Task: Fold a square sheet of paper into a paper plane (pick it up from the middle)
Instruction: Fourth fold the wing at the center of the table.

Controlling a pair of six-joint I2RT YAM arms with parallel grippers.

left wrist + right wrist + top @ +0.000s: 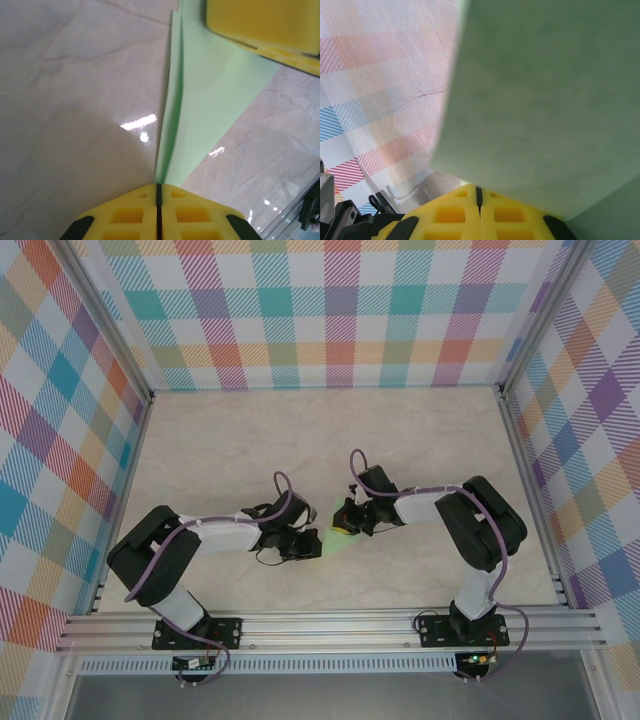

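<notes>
The pale-green sheet of paper [333, 546] lies folded into a pointed wedge on the table between the two arms. In the left wrist view the paper [210, 100] narrows along a raised centre crease to a tip that runs into my left gripper [158, 186], which is shut on it. My left gripper [308, 542] sits at the paper's left side. My right gripper [346, 524] is at its upper end, and one of its yellow fingers [265, 25] rests over the paper's far part. In the right wrist view the paper [545, 100] spreads out from my shut right gripper [478, 188].
The marble-patterned tabletop [300, 440] stretches behind the grippers. Checked fabric walls [330, 310] on metal posts close in the back and both sides. An aluminium rail [330, 625] runs along the near edge with both arm bases on it.
</notes>
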